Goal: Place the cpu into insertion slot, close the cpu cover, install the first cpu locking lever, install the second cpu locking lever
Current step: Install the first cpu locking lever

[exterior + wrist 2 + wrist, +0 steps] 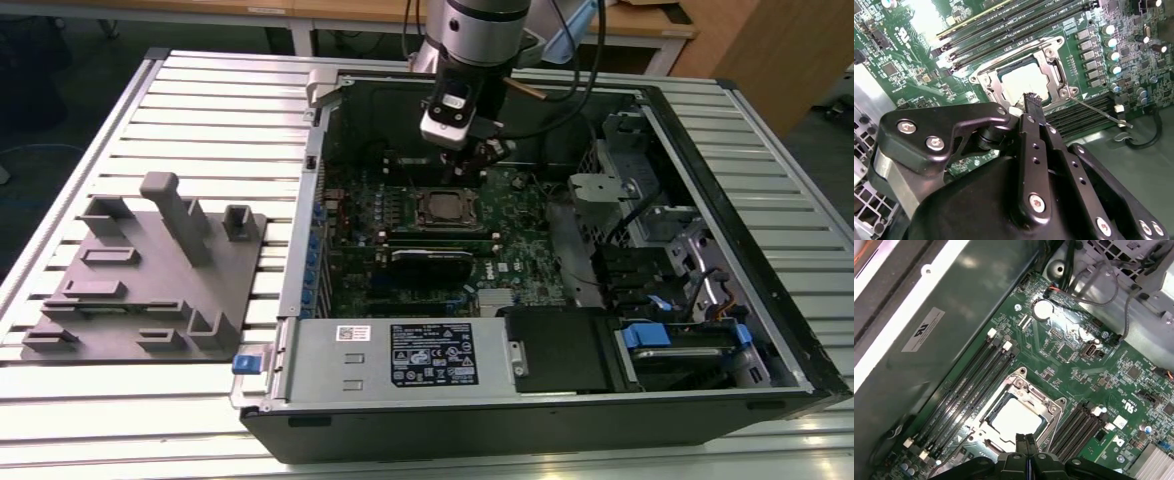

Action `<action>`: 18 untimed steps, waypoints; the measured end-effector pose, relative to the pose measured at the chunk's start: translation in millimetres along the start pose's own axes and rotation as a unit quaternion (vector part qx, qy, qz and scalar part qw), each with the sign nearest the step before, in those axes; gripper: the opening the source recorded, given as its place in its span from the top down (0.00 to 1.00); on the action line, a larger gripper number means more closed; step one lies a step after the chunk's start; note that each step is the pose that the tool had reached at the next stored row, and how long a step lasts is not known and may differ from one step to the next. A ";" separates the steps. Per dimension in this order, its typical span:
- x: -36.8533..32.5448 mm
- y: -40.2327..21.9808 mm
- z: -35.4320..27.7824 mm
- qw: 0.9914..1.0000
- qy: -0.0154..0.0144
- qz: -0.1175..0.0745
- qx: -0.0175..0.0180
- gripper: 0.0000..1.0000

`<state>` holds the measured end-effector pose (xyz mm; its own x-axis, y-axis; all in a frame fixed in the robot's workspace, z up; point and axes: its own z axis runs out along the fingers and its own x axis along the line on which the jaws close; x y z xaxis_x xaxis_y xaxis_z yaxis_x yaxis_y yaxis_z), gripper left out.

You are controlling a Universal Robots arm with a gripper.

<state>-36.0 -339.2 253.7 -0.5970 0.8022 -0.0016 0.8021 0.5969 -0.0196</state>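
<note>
The gripper (477, 152) hangs low inside the open case (747, 200), just past the far edge of the slot (467, 223). Its fingers (1021, 441) are pressed together with nothing between them. The cpu (1019, 80) sits in the slot, and its pale silver top shows through the window of the cover (1053, 75), which lies flat over it. A thin lever (1099, 109) runs out from one corner of the cover and across the memory slots (1089, 117). A grey fixture plate (140, 290) lies on the table (80, 400) at the exterior view's left, close beside the case.
</note>
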 end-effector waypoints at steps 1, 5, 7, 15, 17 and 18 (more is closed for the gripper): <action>0.0 0.0 0.0 1.000 0.000 -0.003 0.000 0.89; 0.0 0.0 0.0 1.000 0.000 -0.014 0.000 0.89; 0.0 0.0 0.0 1.000 0.000 -0.020 0.000 0.89; 0.0 0.0 0.0 1.000 -0.001 -0.027 0.000 0.89; 0.0 0.0 0.0 1.000 -0.001 -0.027 0.000 0.89; 0.0 0.0 0.0 1.000 -0.001 -0.027 0.000 0.89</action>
<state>-36.0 -339.2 253.7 -0.6395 0.7688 -0.0017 0.7687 0.6393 -0.0196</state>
